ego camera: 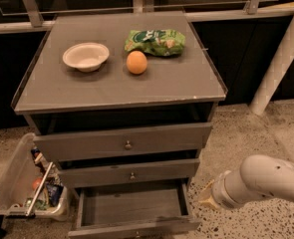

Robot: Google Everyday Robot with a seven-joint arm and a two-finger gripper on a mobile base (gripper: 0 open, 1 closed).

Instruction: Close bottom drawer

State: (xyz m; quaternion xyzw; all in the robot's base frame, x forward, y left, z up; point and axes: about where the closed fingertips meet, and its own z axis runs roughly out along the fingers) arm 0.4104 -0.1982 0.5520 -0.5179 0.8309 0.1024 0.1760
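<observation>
At the lower right of the view, my arm (266, 180) reaches in low over the speckled floor (246, 133), ending in my end effector (208, 197), of which only a pale tip shows; whether it is spread or pressed together I cannot tell. It holds nothing that can be seen. Just to its left lies the bottom drawer (131, 208), pulled out from the cabinet with its bare grey floor exposed. Its slim front panel stands at the bottom edge of the view, nearer the camera than my end effector, which is beside the drawer's right side wall; contact cannot be judged. Left of the cabinet, a clear plastic bin (12, 173) of mixed items rests on the floor. Above the open drawer, the middle drawer (131, 173) and the top drawer (126, 142) sit pushed in, each with a small round knob. On the tabletop (111, 88) stand a white bowl (85, 56), an orange (136, 62) to its right, and a green snack bag (155, 41) behind the orange. Farthest back, a white post (281, 59) leans at right.
</observation>
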